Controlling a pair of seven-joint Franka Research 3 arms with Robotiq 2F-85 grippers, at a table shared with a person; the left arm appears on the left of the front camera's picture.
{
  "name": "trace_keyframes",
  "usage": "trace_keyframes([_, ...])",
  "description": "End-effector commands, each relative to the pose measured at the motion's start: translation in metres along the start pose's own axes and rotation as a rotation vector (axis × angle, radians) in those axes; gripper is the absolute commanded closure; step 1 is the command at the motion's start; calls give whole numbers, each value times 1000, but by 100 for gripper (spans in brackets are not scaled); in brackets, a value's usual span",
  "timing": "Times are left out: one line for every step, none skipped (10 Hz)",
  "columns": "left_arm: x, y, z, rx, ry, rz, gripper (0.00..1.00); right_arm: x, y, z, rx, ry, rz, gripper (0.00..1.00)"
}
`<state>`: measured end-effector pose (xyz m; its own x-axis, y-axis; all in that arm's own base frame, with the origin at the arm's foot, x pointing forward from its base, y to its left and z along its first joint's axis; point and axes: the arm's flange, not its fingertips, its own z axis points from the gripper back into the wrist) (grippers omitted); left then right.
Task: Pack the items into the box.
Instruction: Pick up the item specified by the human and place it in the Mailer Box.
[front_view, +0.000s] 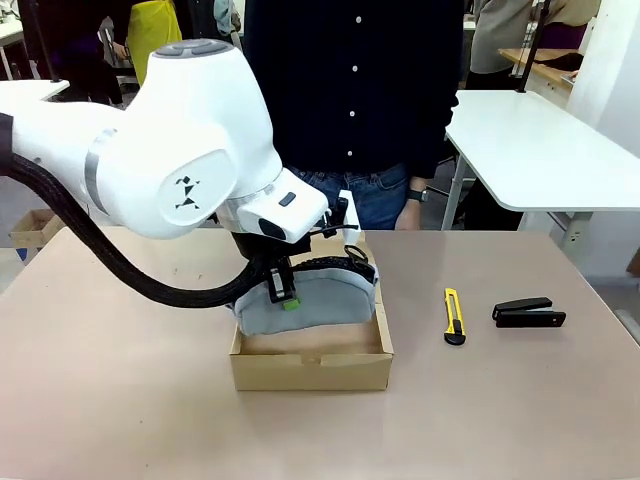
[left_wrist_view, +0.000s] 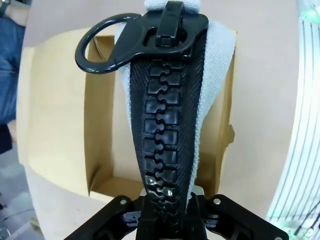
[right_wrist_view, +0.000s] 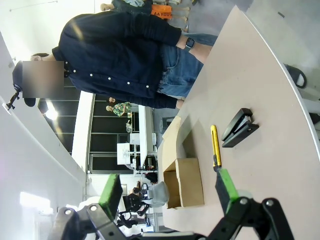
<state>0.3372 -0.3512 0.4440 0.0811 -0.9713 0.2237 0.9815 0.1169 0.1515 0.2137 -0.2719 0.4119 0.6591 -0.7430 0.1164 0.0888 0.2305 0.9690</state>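
Observation:
My left gripper (front_view: 283, 293) is shut on the grey zip pouch (front_view: 320, 300) and holds it by its black zipper edge, above the brown cardboard box (front_view: 312, 370). In the left wrist view the zipper (left_wrist_view: 167, 115) runs up from between my fingers, with the box (left_wrist_view: 55, 125) below it. The black stapler (front_view: 528, 314) lies on the table to the right, and it appears sideways in the right wrist view as the stapler (right_wrist_view: 240, 128). My right gripper (right_wrist_view: 170, 192) is open and holds nothing, high above the table.
A yellow-and-black utility knife (front_view: 454, 316) lies between the box and the stapler. A person in a dark shirt (front_view: 355, 90) stands at the far side, just behind the box. A white table (front_view: 540, 150) stands at the back right.

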Motion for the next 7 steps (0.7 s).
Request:
trace_keyframes([21,8,-14,54,22,-105,94,3,2,-1,27,-17,27,0])
trace_keyframes([31,9,-25,45,64,-138,94,3,2,-1,27,-17,27,0])
trace_keyframes([36,9,-38,46,104,-163,94,3,2,-1,27,-17,27,0])
trace_keyframes([38,9,-52,11,129,-185,94,3,2,-1,27,-17,27,0])
trace_keyframes([39,9,-63,-14,156,-184,94,3,2,-1,27,-17,27,0])
trace_keyframes([39,9,-75,-49,183,-176,94,3,2,-1,27,-17,27,0])
trace_keyframes([39,9,-83,-81,202,-176,94,3,2,-1,27,-17,27,0])
